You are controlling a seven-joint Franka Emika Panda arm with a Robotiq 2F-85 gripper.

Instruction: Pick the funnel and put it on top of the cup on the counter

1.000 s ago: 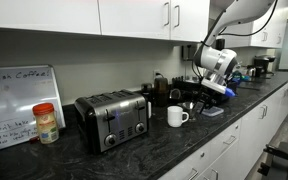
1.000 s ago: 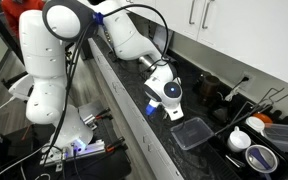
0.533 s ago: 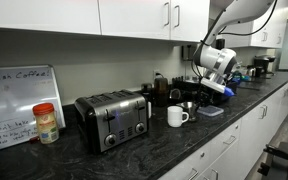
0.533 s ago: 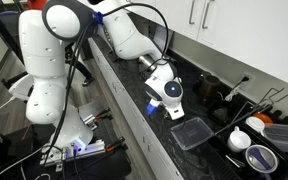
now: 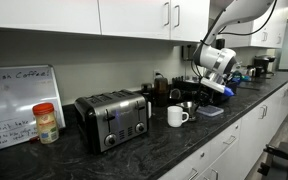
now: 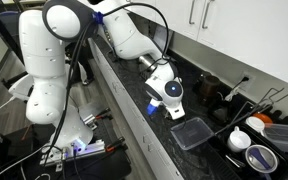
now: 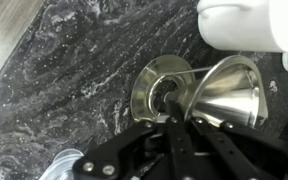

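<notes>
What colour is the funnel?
The funnel is shiny silver metal, clearest in the wrist view.

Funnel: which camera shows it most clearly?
The wrist view: the funnel sits close up, shiny and cone-shaped, beside the white mug. In an exterior view the funnel is a tiny silvery speck; in an exterior view the gripper blocks it.

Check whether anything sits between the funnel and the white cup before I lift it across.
Nothing visible does. The gripper is shut on the funnel, and the cup stands right next to it on the counter. Nothing shows in the gap between them, so a short lift and shift should probably do.
</notes>
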